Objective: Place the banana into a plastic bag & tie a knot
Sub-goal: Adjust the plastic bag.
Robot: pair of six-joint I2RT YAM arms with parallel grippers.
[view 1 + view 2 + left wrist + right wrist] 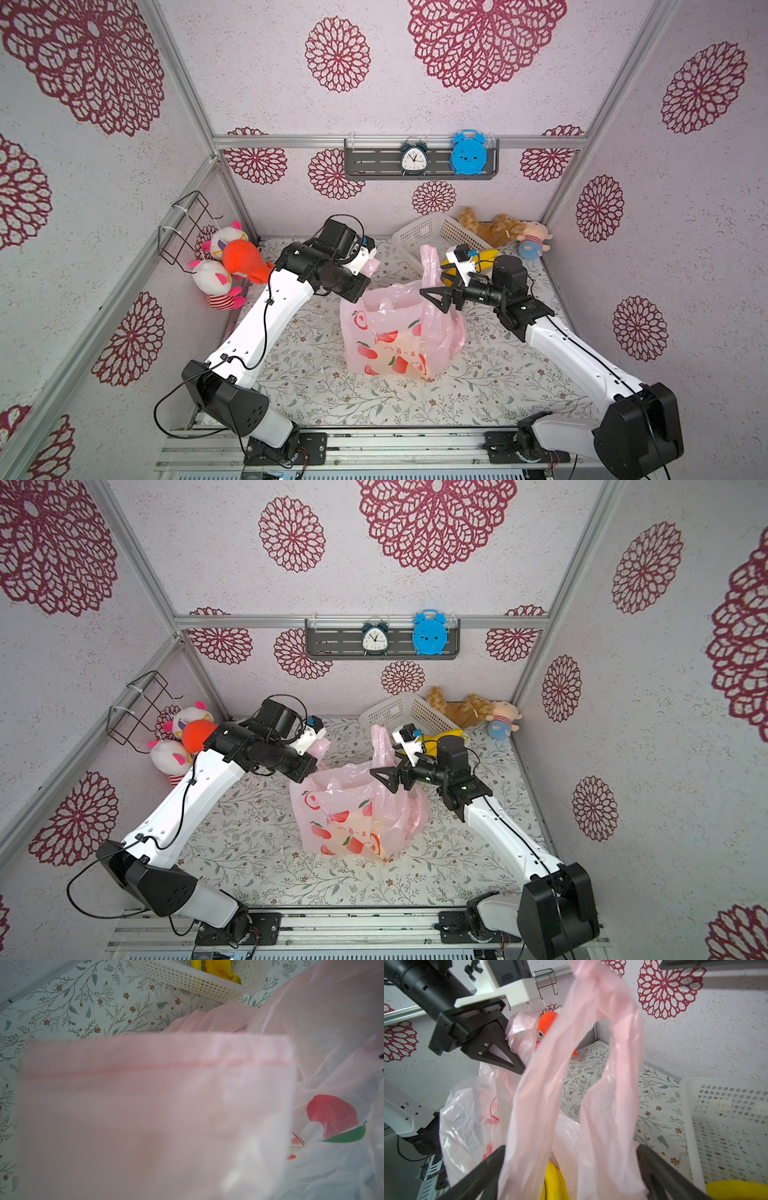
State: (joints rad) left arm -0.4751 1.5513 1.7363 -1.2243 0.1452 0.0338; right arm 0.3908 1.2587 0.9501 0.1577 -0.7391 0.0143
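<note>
the left pincer (365, 291) is clenched on one handle of the plastic bag (395, 336) in a top view, holding that side up over the bench (478, 395). the right pincer (434, 300) is spread wide and empty at the bag's other side. the free handle (430, 266) rises right at its jaws, long axis pointing up, and the right arm is plainly the nearer one. a banana (489, 254) lies in the white basket (419, 232) behind that arm.

the left wrist view is mostly blurred pink film close to the lens. its own pincer is hidden, and the basket and banana show beyond.

in the right wrist view the free handle's loop stands squarely between the spread jaws, not pinched. low down behind the film sits a yellow shape (553, 1180), likely a banana already bagged, though i cannot be sure. i'd judge that closing in place would take the loop for the knot.
</note>
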